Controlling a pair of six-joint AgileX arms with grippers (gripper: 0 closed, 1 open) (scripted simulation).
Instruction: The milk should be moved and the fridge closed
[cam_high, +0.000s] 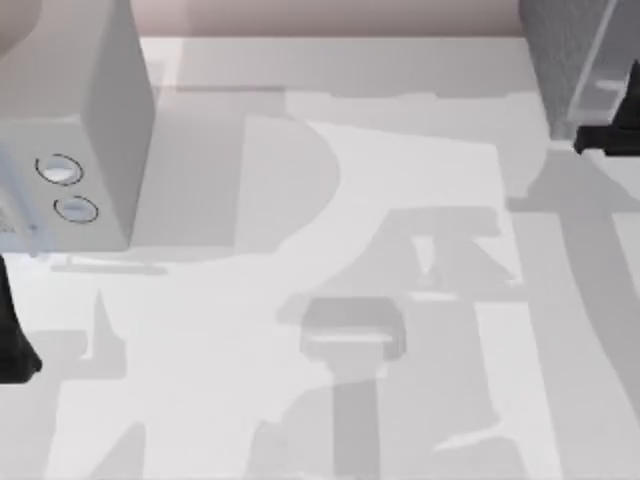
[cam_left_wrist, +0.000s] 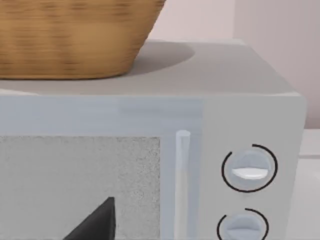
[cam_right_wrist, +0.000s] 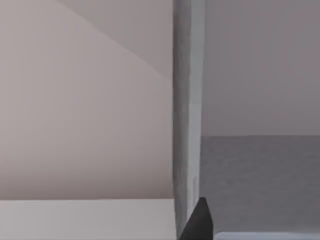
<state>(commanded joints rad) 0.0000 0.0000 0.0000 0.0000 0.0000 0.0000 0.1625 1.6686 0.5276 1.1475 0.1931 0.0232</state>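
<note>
The fridge (cam_high: 560, 50) is the dark grey speckled cabinet with a pale frame at the table's far right corner, cut off by the picture's edge. My right gripper (cam_high: 608, 135) is a black shape right at the fridge's front. In the right wrist view a pale upright fridge edge (cam_right_wrist: 188, 110) stands very close, with a dark grey panel (cam_right_wrist: 260, 180) beside it and a black part of the right gripper (cam_right_wrist: 199, 224) touching or nearly touching that edge. The milk is out of view. My left gripper (cam_high: 15, 345) sits low at the table's left edge.
A light grey box with two round dials (cam_high: 70, 120) stands at the far left. The left wrist view faces its front (cam_left_wrist: 250, 167) from close by, with a woven basket (cam_left_wrist: 75, 35) on top. The white table (cam_high: 330, 300) spreads between the two appliances.
</note>
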